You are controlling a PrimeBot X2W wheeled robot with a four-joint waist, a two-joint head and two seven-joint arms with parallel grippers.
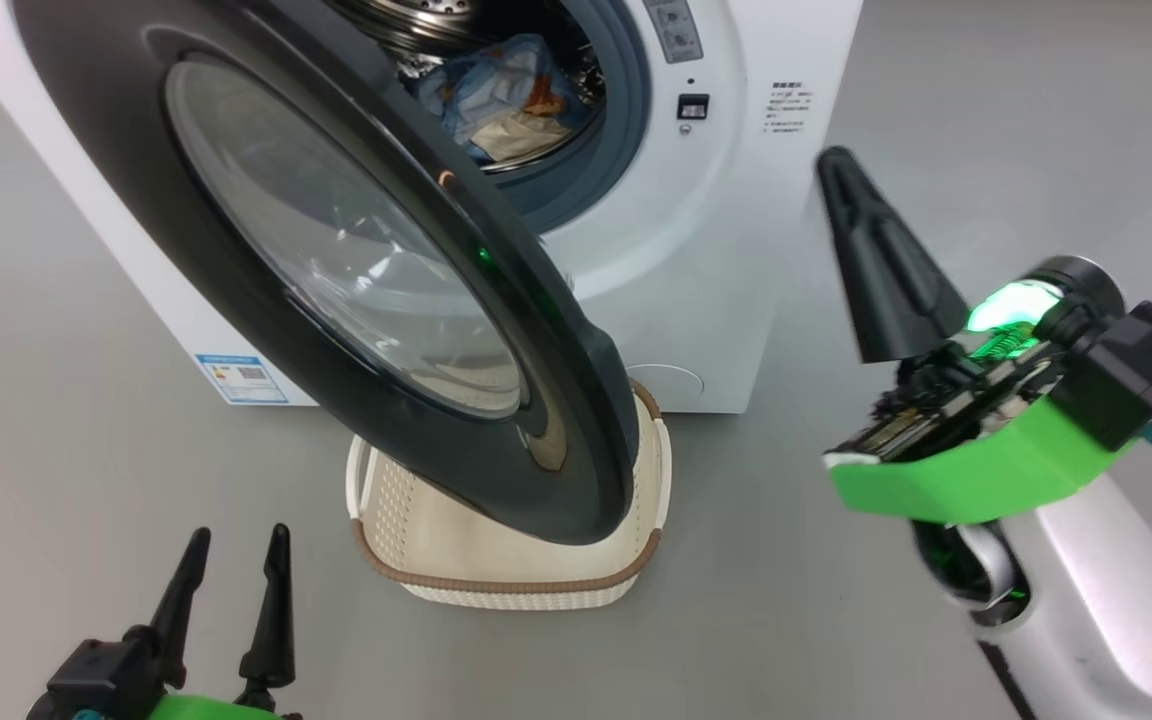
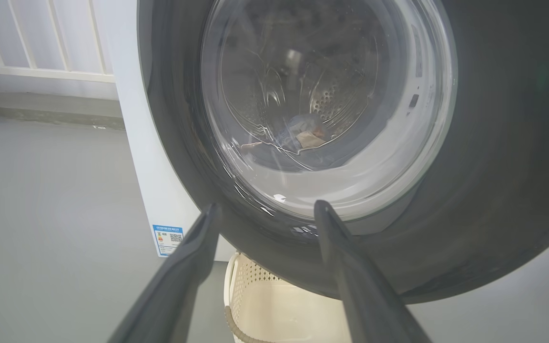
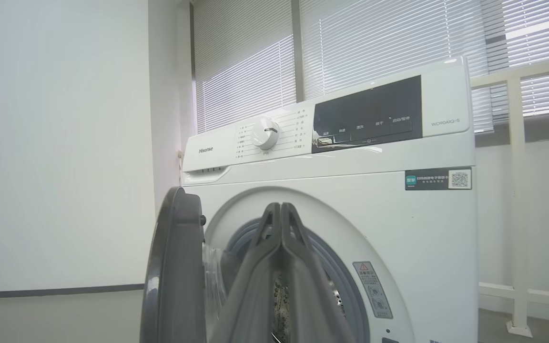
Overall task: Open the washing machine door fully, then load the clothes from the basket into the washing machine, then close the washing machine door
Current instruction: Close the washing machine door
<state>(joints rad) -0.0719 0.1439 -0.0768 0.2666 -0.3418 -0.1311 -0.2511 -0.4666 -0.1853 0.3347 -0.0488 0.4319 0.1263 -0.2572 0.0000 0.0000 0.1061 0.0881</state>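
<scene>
Front-loader loading scene, head and wrist views. The washing machine (image 1: 736,250) stands on a grey floor (image 1: 86,480) with the washing machine door (image 1: 576,400) swung out toward the camera, so that the drum mouth is exposed to the door's right. The clothes (image 1: 506,95), light-blue fabric with orange print and a cream patch, lie inside the steel drum at its lower part; in the left wrist view they appear through the porthole glass (image 2: 303,133). The basket (image 1: 496,575) sits on the floor directly in front of the machine, beneath the door's lower edge, which overhangs it and hides part of its interior. The left gripper (image 1: 241,533) is low at the lower left, its fingers spread and holding nothing, pointing toward the black ring of the door (image 2: 493,166) but apart from it; the basket rim (image 2: 229,286) shows between the fingers. The right gripper (image 1: 836,160) is raised to the right of the machine, well apart from the door, its fingers pressed together on nothing. In the right wrist view these closed fingers (image 3: 279,209) point at the drum opening, with the door seen edge-on to their left (image 3: 174,267) and the control dial (image 3: 265,133) above. A blue label (image 1: 241,378) marks the cabinet's lower corner.
</scene>
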